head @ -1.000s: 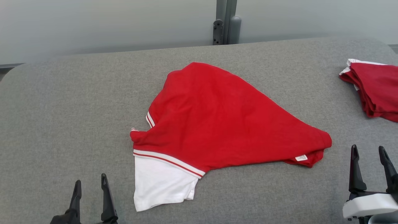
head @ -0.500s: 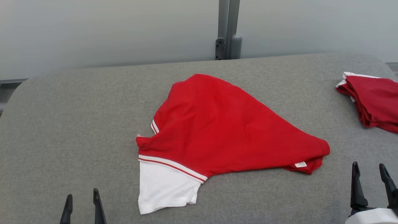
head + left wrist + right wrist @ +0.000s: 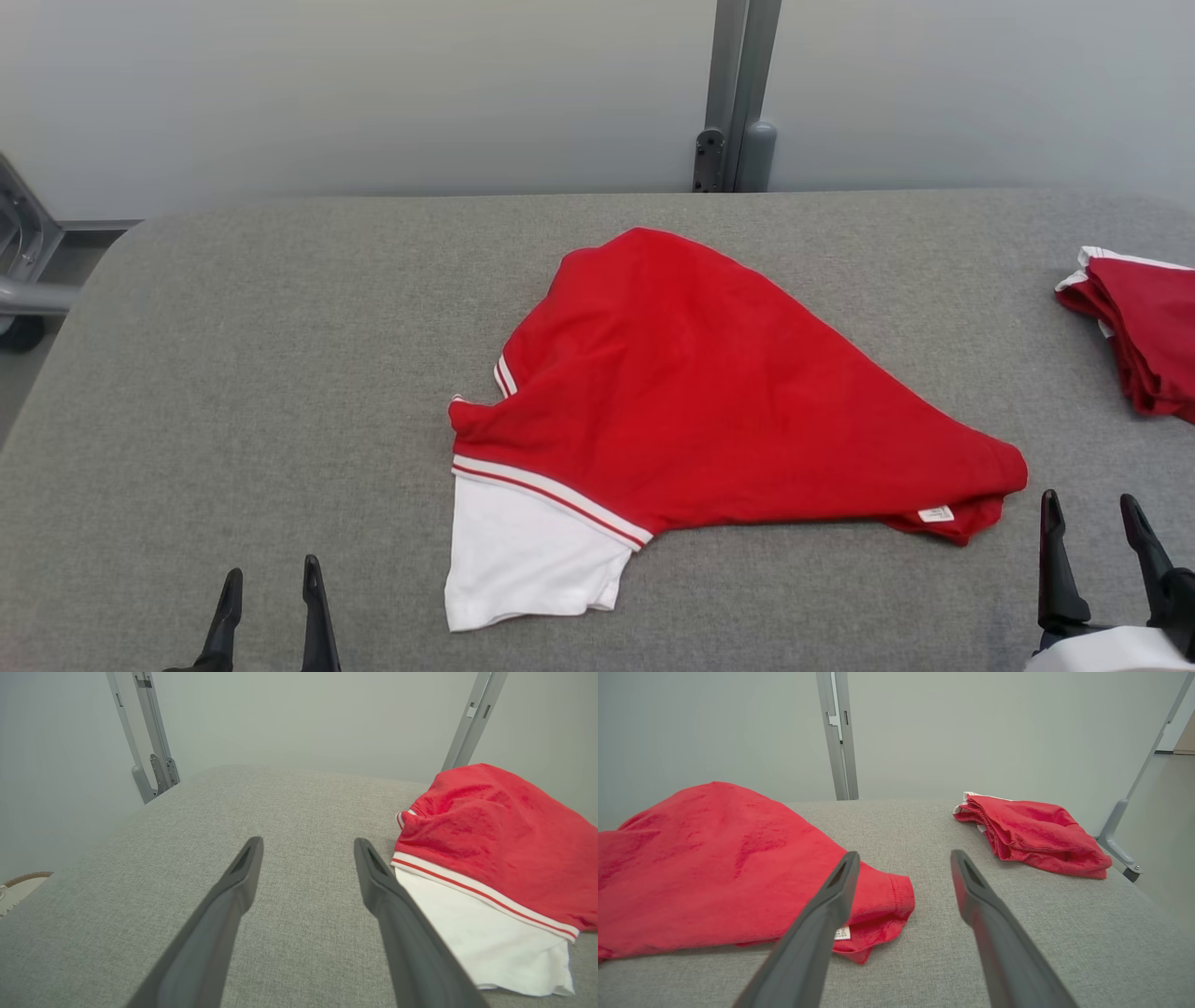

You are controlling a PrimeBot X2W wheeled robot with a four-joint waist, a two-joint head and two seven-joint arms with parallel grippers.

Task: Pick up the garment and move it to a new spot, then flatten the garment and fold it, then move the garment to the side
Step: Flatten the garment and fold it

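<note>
Hovering at the near edge of the grey counter (image 3: pixel 233 373), my left jaws and right jaws both stand wide apart and hold nothing. A little further on, the garment (image 3: pixel 709 401) lies crumpled in the middle of the counter. Its white sleeve (image 3: pixel 523 560) points toward me, near the left jaws. Its hem corner, with the small white label (image 3: pixel 935 513), lies just beside the right jaws without touching them. Further off at the right edge sits a second red-and-white bundle (image 3: pixel 1144 345), well apart. Behind the counter a grey post (image 3: pixel 738 93) stands against the pale wall (image 3: pixel 373 93).
</note>
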